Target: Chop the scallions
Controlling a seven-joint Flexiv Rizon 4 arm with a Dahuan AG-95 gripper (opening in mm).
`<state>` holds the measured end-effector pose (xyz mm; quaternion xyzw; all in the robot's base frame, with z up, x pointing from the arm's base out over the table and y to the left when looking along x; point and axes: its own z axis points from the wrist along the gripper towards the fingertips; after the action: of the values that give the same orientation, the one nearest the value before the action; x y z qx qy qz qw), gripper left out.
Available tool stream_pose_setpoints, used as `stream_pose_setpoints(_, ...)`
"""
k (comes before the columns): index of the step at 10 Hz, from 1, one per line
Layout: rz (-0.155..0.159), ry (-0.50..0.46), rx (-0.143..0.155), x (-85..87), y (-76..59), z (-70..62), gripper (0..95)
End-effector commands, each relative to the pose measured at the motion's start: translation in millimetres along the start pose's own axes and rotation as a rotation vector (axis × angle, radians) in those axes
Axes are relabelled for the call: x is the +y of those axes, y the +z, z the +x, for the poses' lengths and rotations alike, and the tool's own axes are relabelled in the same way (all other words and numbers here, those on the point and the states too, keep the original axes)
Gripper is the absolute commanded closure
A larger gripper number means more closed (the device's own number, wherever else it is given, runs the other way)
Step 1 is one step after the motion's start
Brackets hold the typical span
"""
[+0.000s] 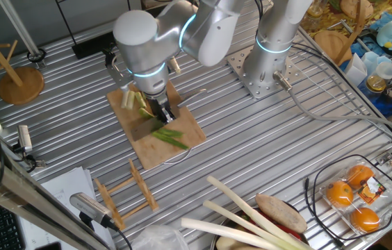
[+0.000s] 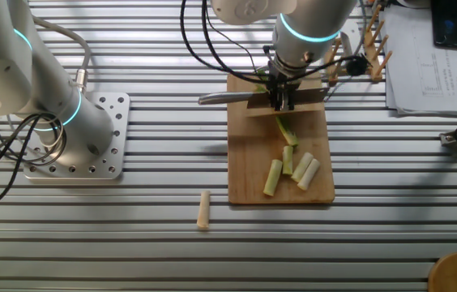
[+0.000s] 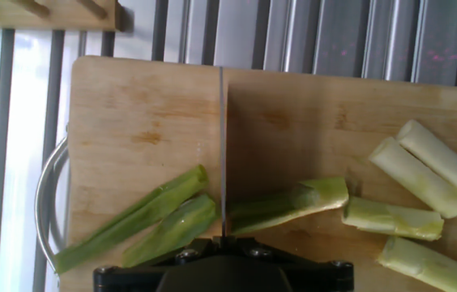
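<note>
Scallions, a thin stalk shading pale to dark green (image 3: pixel 289 204), lie on the rectangular wooden chopping board (image 3: pixel 147 113) directly below the jaws, long axis crossing the steel knife blade (image 3: pixel 223 146) nearly square. The gripper (image 2: pixel 284 96) is clamped on the knife's blade. Dark leaf ends (image 3: pixel 143 223) sit on one side of the edge; short pale cut pieces (image 3: pixel 423 170) lie well off to the other side. One stray piece (image 2: pixel 204 210) rests on the ribbed metal worktop (image 2: pixel 147 235).
</note>
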<state>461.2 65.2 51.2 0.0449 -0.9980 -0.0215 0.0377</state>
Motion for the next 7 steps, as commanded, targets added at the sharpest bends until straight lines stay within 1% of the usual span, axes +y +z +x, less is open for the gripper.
stream_pose_setpoints(1,0.024,-0.003,0.005,0.4,-6.7,-1.5,95.0)
stream_pose_setpoints(2,0.043,-0.010,0.016,-2.3,-15.3,-7.4,95.0)
stream_pose_setpoints(3,0.045,-0.009,0.023,-4.5,-23.0,-11.5,95.0)
stream_pose_setpoints(4,0.051,-0.008,0.031,-9.7,-38.8,-17.0,95.0)
stream_pose_setpoints(5,0.054,-0.013,0.032,-16.0,-53.6,-18.3,95.0)
stream_pose_setpoints(6,0.048,-0.021,0.033,-21.9,-66.5,-18.0,95.0)
stream_pose_setpoints(7,0.048,-0.024,0.032,-23.9,-72.2,-17.5,95.0)
